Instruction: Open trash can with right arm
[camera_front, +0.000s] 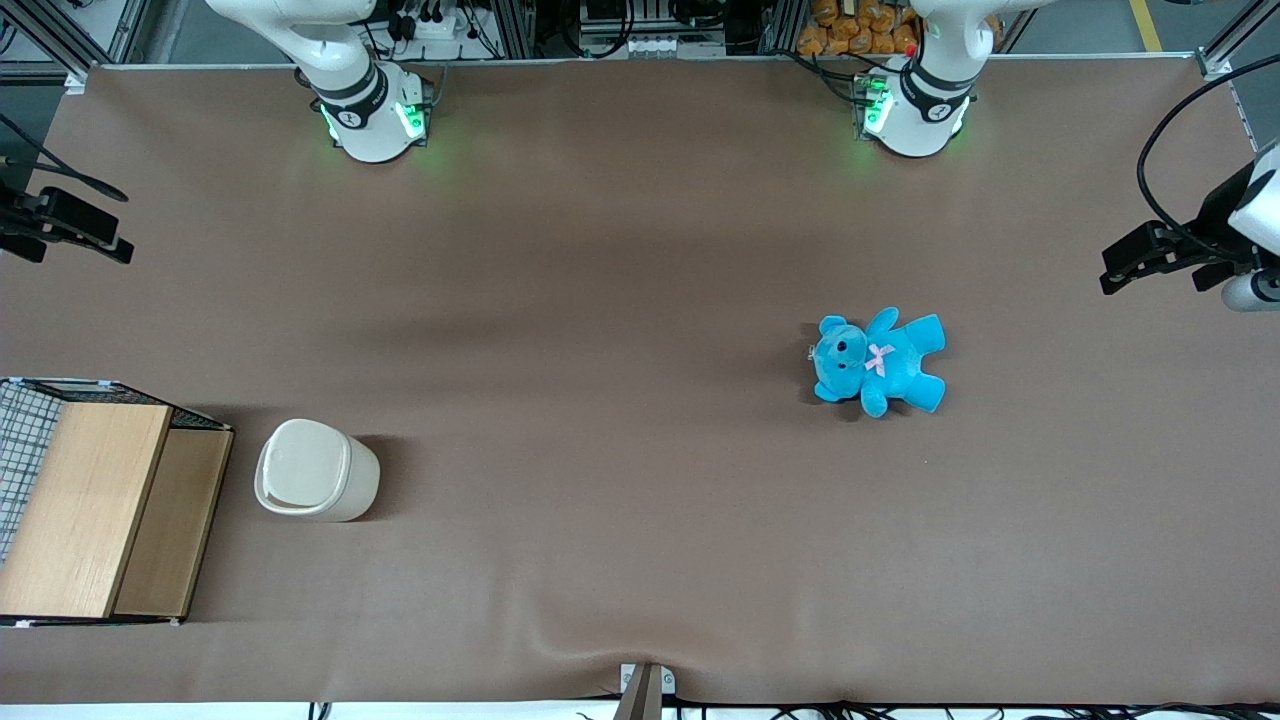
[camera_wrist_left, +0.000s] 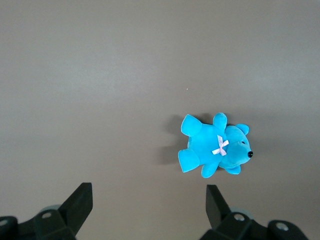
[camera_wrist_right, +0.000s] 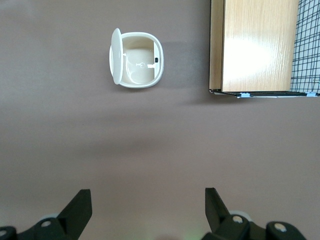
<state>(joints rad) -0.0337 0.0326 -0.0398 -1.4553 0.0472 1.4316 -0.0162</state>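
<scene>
The cream-white trash can (camera_front: 315, 470) stands on the brown table right beside the wooden-topped box, at the working arm's end. In the right wrist view the trash can (camera_wrist_right: 142, 65) shows its hollow inside, and its lid (camera_wrist_right: 116, 56) stands up on edge at one side of the rim. My right gripper (camera_wrist_right: 147, 196) is open and empty, high above bare table and well apart from the can. In the front view the gripper (camera_front: 105, 240) hangs at the table's end, farther from the front camera than the can.
The wooden-topped box with wire mesh (camera_front: 95, 505) stands at the working arm's end of the table and also shows in the right wrist view (camera_wrist_right: 255, 45). A blue teddy (camera_front: 880, 362) lies toward the parked arm's end.
</scene>
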